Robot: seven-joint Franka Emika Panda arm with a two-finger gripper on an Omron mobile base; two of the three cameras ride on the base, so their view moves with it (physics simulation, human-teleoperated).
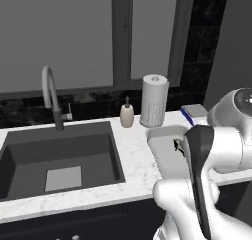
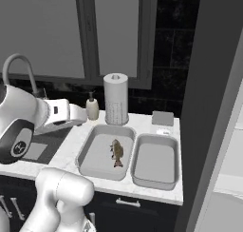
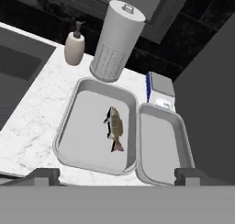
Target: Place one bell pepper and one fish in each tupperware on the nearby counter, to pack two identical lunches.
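Observation:
Two light-grey tupperwares sit side by side on the white marbled counter [image 3: 32, 113]. The left tupperware [image 3: 64, 140] [image 2: 97, 155] holds one brownish fish [image 3: 114, 126] [image 2: 116, 152] lying near its right wall. The right tupperware [image 3: 160, 145] [image 2: 154, 162] has nothing in it. My gripper [image 3: 118, 176] hovers above the near rims of both, open, with nothing between its fingers [image 3: 43, 175]. In the left base view my arm covers most of the right tupperware. The bell peppers are out of view.
Behind the containers stand a paper towel roll [image 3: 117, 39] [image 2: 116, 99], a soap dispenser [image 3: 74, 46] [image 2: 92, 107] and a small blue-and-white box [image 3: 159, 87]. The dark sink [image 1: 59, 155] with its faucet [image 1: 49, 94] lies to the left. A tall dark panel [image 2: 209, 107] bounds the counter's right end.

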